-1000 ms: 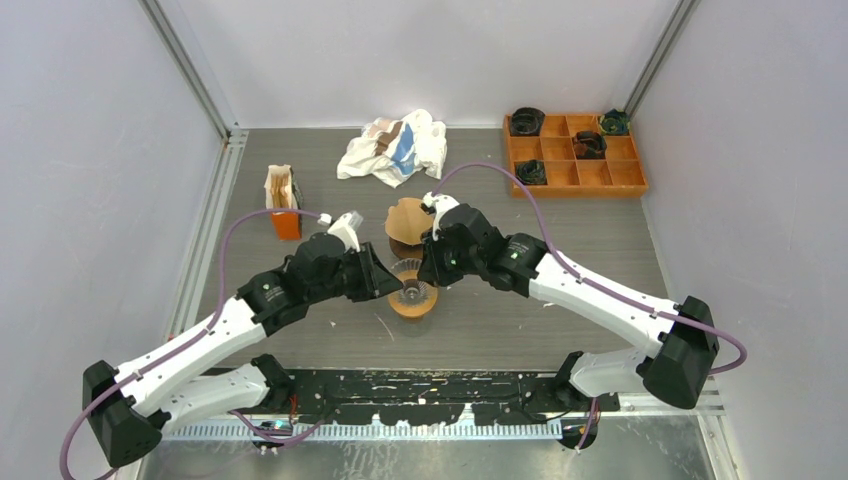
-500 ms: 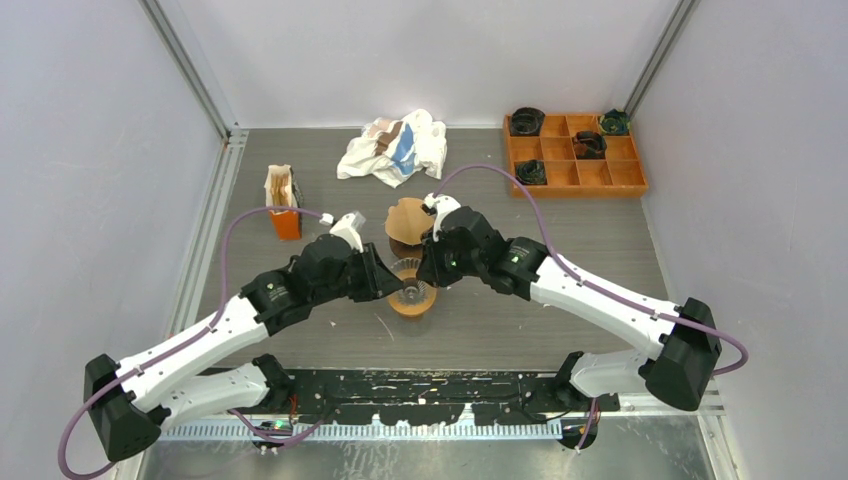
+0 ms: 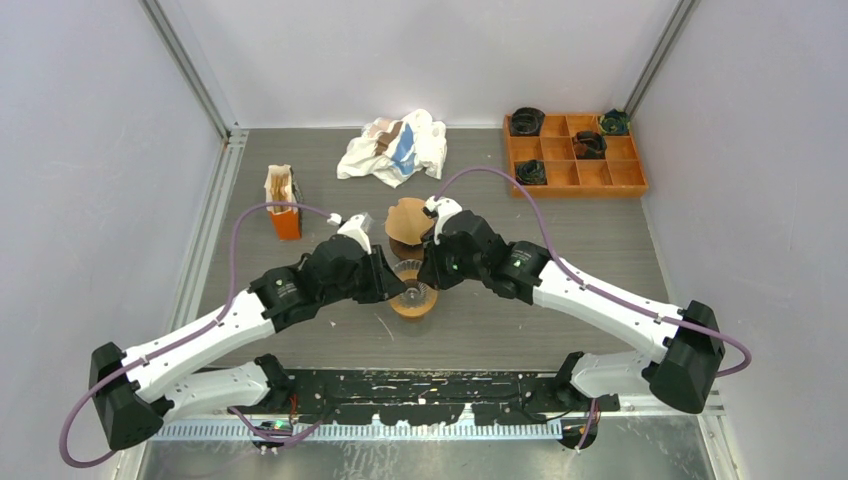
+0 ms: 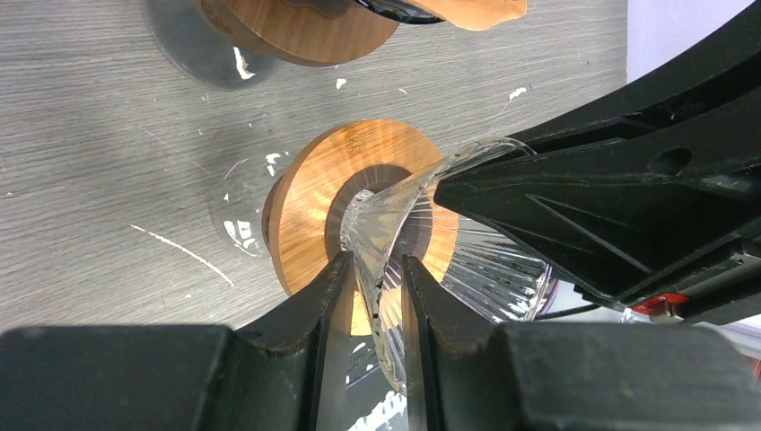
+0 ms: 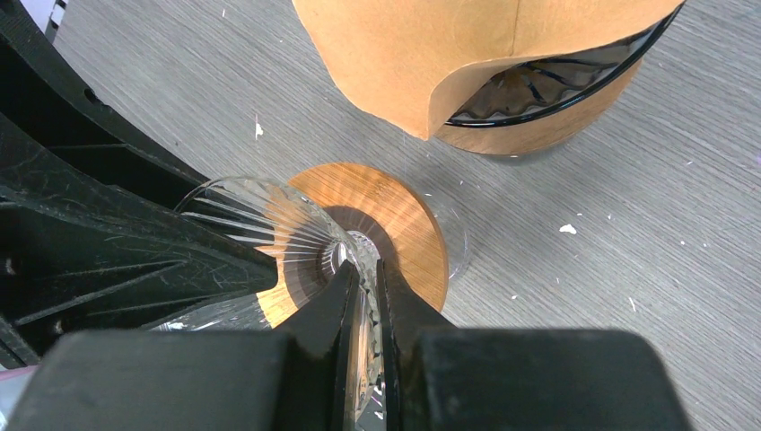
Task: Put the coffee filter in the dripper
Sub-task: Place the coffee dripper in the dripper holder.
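A clear ribbed glass dripper (image 3: 412, 291) on a round wooden base stands at the table's middle. It also shows in the left wrist view (image 4: 489, 265) and the right wrist view (image 5: 256, 224). My left gripper (image 3: 391, 284) is slightly open around its left rim wall (image 4: 372, 269). My right gripper (image 3: 431, 274) is shut on its right rim wall (image 5: 368, 274). A brown paper coffee filter (image 3: 405, 217) sits in a second, dark-rimmed dripper just behind. The filter also shows in the right wrist view (image 5: 449, 54).
An orange holder with brown filters (image 3: 283, 203) stands at the left. A crumpled white bag (image 3: 395, 147) lies at the back. An orange compartment tray (image 3: 573, 172) with dark items is at the back right. Metal rails run along the left and near edges.
The left arm has shifted slightly to the right; both grippers stay at the glass dripper, which has not visibly moved.
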